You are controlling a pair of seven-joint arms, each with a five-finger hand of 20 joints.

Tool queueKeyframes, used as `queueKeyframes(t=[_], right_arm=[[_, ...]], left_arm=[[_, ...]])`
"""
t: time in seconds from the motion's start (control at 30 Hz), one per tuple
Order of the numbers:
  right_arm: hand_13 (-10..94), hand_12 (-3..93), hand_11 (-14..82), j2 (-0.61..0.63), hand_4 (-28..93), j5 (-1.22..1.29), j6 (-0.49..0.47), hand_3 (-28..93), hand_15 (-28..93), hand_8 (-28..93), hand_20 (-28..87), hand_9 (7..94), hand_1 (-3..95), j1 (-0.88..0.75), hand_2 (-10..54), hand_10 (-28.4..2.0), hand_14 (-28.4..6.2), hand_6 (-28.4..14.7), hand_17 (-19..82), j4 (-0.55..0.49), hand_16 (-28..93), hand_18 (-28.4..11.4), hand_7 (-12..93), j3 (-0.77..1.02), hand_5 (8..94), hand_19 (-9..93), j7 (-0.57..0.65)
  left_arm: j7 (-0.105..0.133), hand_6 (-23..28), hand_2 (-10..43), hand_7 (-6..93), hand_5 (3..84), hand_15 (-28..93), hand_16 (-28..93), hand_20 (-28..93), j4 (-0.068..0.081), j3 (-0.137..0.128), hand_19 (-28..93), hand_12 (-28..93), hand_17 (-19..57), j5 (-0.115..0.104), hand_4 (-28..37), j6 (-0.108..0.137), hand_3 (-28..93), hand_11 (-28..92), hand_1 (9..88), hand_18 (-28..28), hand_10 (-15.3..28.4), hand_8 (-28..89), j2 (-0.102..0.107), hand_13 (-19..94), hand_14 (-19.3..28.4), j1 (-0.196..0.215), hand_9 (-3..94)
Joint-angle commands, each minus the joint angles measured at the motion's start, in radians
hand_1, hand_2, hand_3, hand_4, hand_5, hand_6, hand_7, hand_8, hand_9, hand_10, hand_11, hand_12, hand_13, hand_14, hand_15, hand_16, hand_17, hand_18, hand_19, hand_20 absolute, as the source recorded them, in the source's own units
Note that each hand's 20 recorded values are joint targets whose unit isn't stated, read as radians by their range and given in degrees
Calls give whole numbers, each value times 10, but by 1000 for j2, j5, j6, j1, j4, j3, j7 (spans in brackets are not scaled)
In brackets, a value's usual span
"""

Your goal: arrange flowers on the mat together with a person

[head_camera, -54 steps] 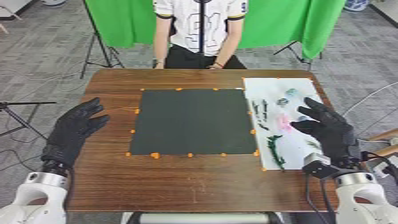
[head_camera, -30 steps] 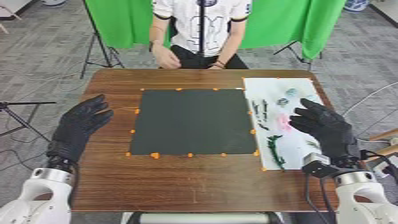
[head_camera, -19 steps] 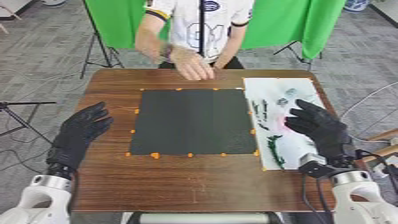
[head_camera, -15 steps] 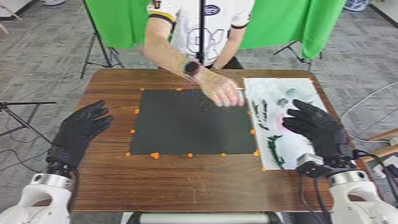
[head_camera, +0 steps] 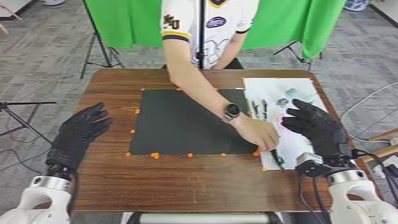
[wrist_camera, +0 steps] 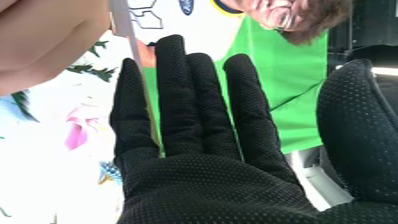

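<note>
Step in hand, as judged: the picking stage, with the person choosing a first piece. The person's hand [head_camera: 258, 134] is beyond the mat's right edge, fingers down at the far end of the green stem [head_camera: 278, 159]; whether they grip it cannot be confirmed. The mat [head_camera: 178, 127] is the landmark. The white sheet [head_camera: 266, 83] lies just right of it and carries the stem, the dark sprigs [head_camera: 265, 107], the pale flowers [head_camera: 291, 92] and the pink flower [wrist_camera: 76, 136].

Robot's right hand [head_camera: 314, 126]: open, fingers straight, holding nothing, above the sheet to the right of the mat. Robot's left hand [head_camera: 80, 131]: open and relaxed, holding nothing, left of the mat.

Next move, as judged: the person should lift the stem and lay it on the mat. The right hand should wait until the person's arm is clear, then pinch a flower lightly from the sheet. Contact between the two hands is the main risk; thin, flat stems may also be hard to pick up.

Markings: lettering and a round badge [head_camera: 216, 22] are present on the shirt [head_camera: 179, 30], beyond the mat; wording not recorded.
</note>
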Motion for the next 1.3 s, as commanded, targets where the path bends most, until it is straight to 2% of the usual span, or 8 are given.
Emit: queueKeyframes(t=[0.03, 0.13, 0.33, 0.5, 0.67, 0.87, 1.03, 1.3], right_arm=[[430, 217, 143, -9, -244, -4, 6, 896, 326, -105, 227, 468, 174, -20, 38, -145, -126, -40, 139, -6, 210, -211, 183, 10, 453, 448, -1], [430, 217, 142, -3, -244, 3, 20, 896, 326, -104, 227, 467, 173, -17, 39, -146, -127, -39, 140, -7, 209, -210, 183, 13, 452, 447, -7], [429, 217, 142, -10, -243, -12, -10, 896, 329, -105, 228, 468, 173, -13, 40, -145, -127, -40, 140, -2, 208, -210, 183, 8, 454, 448, 4], [429, 217, 141, -9, -243, 3, 22, 896, 329, -104, 228, 466, 173, -16, 39, -146, -126, -40, 139, -8, 208, -211, 183, 17, 452, 448, -5], [430, 217, 144, -23, -244, -18, -12, 895, 330, -103, 229, 468, 173, -12, 41, -147, -126, -39, 139, -5, 207, -211, 184, 8, 453, 450, 9], [429, 217, 143, -6, -243, -9, 11, 896, 331, -104, 229, 466, 171, -24, 42, -146, -127, -40, 138, -10, 207, -212, 184, 17, 453, 450, 3], [429, 218, 142, -13, -243, -13, -13, 896, 333, -105, 228, 465, 172, -25, 42, -146, -127, -40, 138, -9, 206, -212, 184, 18, 452, 450, 11], [429, 218, 141, 1, -243, -9, -5, 896, 332, -103, 228, 465, 171, -25, 41, -147, -127, -39, 138, -9, 206, -212, 184, 23, 451, 450, 5]], left_arm=[[-4, 38, -40, 211, 373, 379, -16, 106, 5, 1, 495, 168, -37, -7, -233, 4, 701, 268, 325, 201, 111, -99, -5, 294, 137, 5, 333], [0, 38, -40, 211, 374, 380, -17, 106, 12, 11, 494, 168, -37, -4, -234, -4, 701, 268, 325, 200, 110, -99, 7, 294, 137, -20, 333], [-4, 38, -39, 210, 374, 380, -17, 106, -4, -13, 495, 168, -37, -10, -234, 11, 701, 268, 325, 201, 111, -99, -8, 294, 137, 23, 334], [-7, 39, -38, 206, 375, 380, -17, 106, 11, 3, 495, 168, -37, -6, -233, -4, 701, 267, 325, 201, 111, -98, 8, 295, 137, -21, 333], [-11, 40, -37, 205, 375, 381, -18, 106, 1, -16, 495, 169, -37, -14, -233, 4, 700, 267, 324, 200, 111, -96, -6, 295, 138, 13, 335], [-16, 40, -37, 205, 376, 381, -18, 106, 13, -1, 495, 169, -38, -7, -233, -12, 700, 265, 324, 201, 111, -96, 6, 294, 139, -19, 335], [-15, 40, -37, 205, 376, 382, -18, 107, 4, -3, 495, 169, -38, -12, -233, -8, 701, 266, 323, 201, 111, -96, -6, 294, 139, 6, 335], [-20, 39, -36, 206, 377, 382, -18, 107, 12, 5, 495, 169, -38, -8, -234, -19, 701, 267, 322, 201, 111, -96, -2, 294, 139, -12, 335]])
